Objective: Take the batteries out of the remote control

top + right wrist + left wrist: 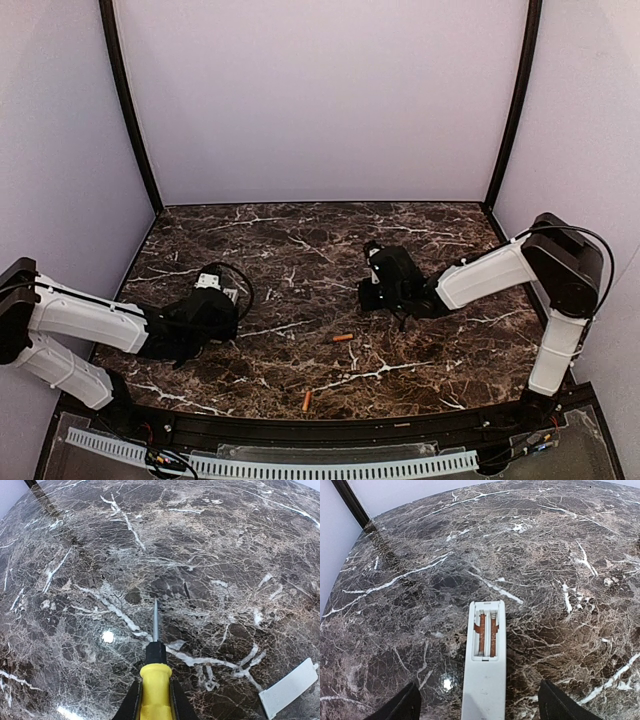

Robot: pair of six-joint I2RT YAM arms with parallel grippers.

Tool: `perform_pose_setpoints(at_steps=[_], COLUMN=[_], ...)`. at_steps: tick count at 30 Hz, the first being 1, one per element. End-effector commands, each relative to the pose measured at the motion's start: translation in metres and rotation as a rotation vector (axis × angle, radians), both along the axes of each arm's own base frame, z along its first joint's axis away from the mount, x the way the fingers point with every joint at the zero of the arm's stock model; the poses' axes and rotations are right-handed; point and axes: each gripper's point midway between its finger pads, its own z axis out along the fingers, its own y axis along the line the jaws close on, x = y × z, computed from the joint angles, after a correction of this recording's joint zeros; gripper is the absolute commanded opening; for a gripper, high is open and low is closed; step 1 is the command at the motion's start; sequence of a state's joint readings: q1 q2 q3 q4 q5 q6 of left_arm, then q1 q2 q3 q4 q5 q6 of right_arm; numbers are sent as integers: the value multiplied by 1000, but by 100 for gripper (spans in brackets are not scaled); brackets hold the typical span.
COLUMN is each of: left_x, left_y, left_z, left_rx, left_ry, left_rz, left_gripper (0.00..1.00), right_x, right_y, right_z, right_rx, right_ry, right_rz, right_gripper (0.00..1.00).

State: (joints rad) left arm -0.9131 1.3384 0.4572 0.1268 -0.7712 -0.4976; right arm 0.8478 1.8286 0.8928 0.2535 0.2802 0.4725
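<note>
The white remote control lies back up on the marble table between the fingers of my left gripper, which stand wide apart and do not touch it. Its battery bay is uncovered and shows two narrow orange strips and springs. In the top view only the remote's end shows ahead of the left gripper. Two orange batteries lie loose on the table, one at the middle and one near the front edge. My right gripper is shut on a yellow-handled screwdriver.
A small grey-white cover piece lies on the table right of the screwdriver. The screwdriver's metal tip points away over bare marble. Pale booth walls close in the back and both sides of the table.
</note>
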Motion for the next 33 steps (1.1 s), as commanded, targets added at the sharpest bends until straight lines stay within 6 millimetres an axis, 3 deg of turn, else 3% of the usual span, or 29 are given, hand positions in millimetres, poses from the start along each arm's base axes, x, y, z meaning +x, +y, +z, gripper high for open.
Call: perform_pose_setpoints(at_steps=[1,8,13,18,23,28,31,33], left_x=[0,-1,0,3,9,21,31,37], left_y=[6,6,4,-4,-9,-4,6,13], left_z=[11,16,19,38,72,116,133,138], left_rx=[25,12,6,18,97,155,148,147], left_ry=[-16,-25,-26,-54,-118,-201,-232,-244], left_rz=[2,-1,-11,-63,-140,-150,-121,-107], left_gripper=[81,81,82,83,88,93,95,97], right_x=[-12,-16,-16,-8,7,21,29,34], right_y=[-2,0,1,8,9,-7,-24,-37], right_z=[-29,-35,-29,10,62,110,132,142], right_rx=[-40,-34,-30,-18,-18,-2,-1,1], right_ry=[100,128,123,55,-42,-122,-157,-177], right_rz=[26,39,48,76,90,71,44,18], right_gripper=[16,24,27,36,55,80,98,99])
